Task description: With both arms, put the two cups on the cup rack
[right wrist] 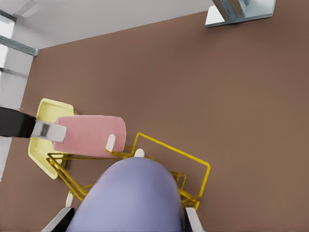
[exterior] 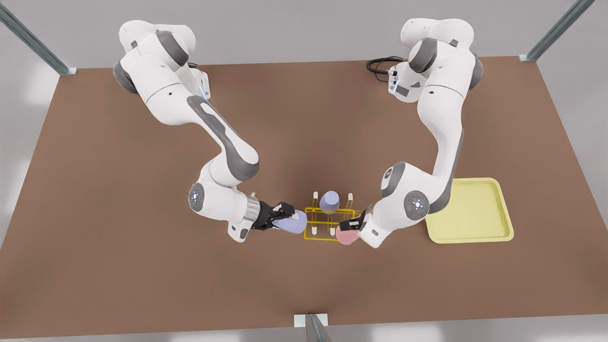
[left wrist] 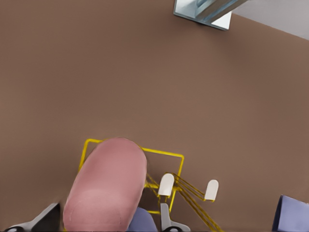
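Step in hand: the pink cup is already on the cup rack (exterior: 328,222) and let go, and only the lavender one is still held beside it, so I judge this is the moment of lowering that one onto a peg.
Pink cup (exterior: 346,234): at the rack's near right corner in the front view, lying tilted rather than upright, between the left tool's open fingers; from the left wrist it (left wrist: 107,189) sits on the yellow wire frame (left wrist: 170,155).
Left tool, state: open around the pink cup, with a gap between the cup and the right-hand grey finger.
Lavender cup (exterior: 290,222): just off the rack's left side in the front view, also tipped over sideways, gripped by the right tool (exterior: 280,214); from the right wrist it (right wrist: 129,199) sits above the rack's wires (right wrist: 193,159).
Right tool, state: closed around the lavender cup.
Doing it well: I'd say the lavender cup's open mouth wants turning downward and centring over a free white-tipped peg (left wrist: 166,184) before any descent, then a slow, straight drop so the rim doesn't snag the thin wire. The two arms crowd the same small frame, so taking a peg on the opposite end from the pink cup looks safest.
Third cup (exterior: 329,201): another lavender one already sits on a far peg in the middle of the rack.
Tray (exterior: 475,230): pale yellow, on the table (exterior: 95,237) to the right, well apart from the rack.
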`<state>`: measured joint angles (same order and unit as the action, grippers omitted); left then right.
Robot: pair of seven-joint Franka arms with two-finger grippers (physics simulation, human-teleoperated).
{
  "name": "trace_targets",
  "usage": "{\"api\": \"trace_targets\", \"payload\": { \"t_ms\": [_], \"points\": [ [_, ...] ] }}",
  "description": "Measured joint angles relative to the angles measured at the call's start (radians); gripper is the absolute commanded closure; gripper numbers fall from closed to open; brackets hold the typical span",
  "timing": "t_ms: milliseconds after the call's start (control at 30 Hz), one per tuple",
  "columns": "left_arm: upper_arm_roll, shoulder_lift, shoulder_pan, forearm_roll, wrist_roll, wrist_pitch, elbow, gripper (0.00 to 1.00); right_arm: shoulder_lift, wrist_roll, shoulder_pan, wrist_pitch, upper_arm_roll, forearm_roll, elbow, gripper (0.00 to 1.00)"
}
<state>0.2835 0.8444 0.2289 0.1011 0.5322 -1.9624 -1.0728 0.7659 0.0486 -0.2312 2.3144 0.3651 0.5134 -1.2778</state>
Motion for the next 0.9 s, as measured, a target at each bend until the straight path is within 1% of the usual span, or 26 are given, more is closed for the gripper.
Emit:
{"api": "trace_targets", "payload": {
  "t_ms": [133, 200, 300, 333, 367, 400, 433, 467, 567, 633, 667, 700, 900],
  "points": [
    [-0.006, -0.034, -0.019, -0.044, 0.033, 0.034, 0.008, 0.00, 0.042, -0.037, -0.014, 0.001, 0.001, 0.014, 0.044, 0.18],
    [-0.006, -0.105, -0.076, -0.092, 0.047, 0.098, 0.027, 0.00, 0.065, -0.053, -0.023, 0.001, 0.001, 0.017, 0.070, 0.18],
    [0.000, -0.221, -0.142, -0.185, 0.036, 0.249, 0.031, 0.00, 0.085, -0.074, -0.037, 0.007, 0.000, 0.019, 0.086, 0.18],
    [-0.005, -0.316, -0.147, -0.214, 0.019, 0.286, -0.077, 0.00, 0.093, -0.080, -0.041, 0.010, 0.000, 0.019, 0.091, 0.18],
    [-0.029, -0.429, -0.145, -0.233, -0.002, 0.296, -0.234, 0.00, 0.101, -0.086, -0.046, 0.015, 0.000, 0.019, 0.095, 0.18],
    [-0.087, -0.528, -0.124, -0.227, -0.023, 0.292, -0.369, 0.00, 0.109, -0.091, -0.049, 0.019, 0.000, 0.019, 0.097, 0.18],
    [-0.142, -0.594, -0.104, -0.216, -0.044, 0.294, -0.446, 0.00, 0.115, -0.096, -0.054, 0.024, -0.001, 0.019, 0.098, 0.19],
    [-0.176, -0.638, -0.097, -0.207, -0.065, 0.300, -0.486, 0.00, 0.119, -0.101, -0.059, 0.029, -0.001, 0.019, 0.099, 0.18],
    [-0.206, -0.664, -0.104, -0.191, -0.121, 0.323, -0.512, 0.00, 0.128, -0.113, -0.067, 0.044, -0.001, 0.020, 0.100, 0.19],
    [-0.205, -0.663, -0.103, -0.186, -0.154, 0.336, -0.513, 0.00, 0.135, -0.120, -0.070, 0.054, -0.001, 0.020, 0.100, 0.19],
    [-0.190, -0.660, -0.105, -0.184, -0.169, 0.349, -0.510, 0.00, 0.138, -0.124, -0.074, 0.059, -0.001, 0.019, 0.101, 0.17],
    [-0.171, -0.657, -0.102, -0.182, -0.183, 0.360, -0.508, 0.00, 0.140, -0.128, -0.078, 0.064, -0.002, 0.018, 0.103, 0.00],
    [-0.149, -0.646, -0.101, -0.178, -0.253, 0.400, -0.501, 0.00, 0.142, -0.149, -0.082, 0.078, -0.002, 0.015, 0.112, 0.00]
  ]
}}
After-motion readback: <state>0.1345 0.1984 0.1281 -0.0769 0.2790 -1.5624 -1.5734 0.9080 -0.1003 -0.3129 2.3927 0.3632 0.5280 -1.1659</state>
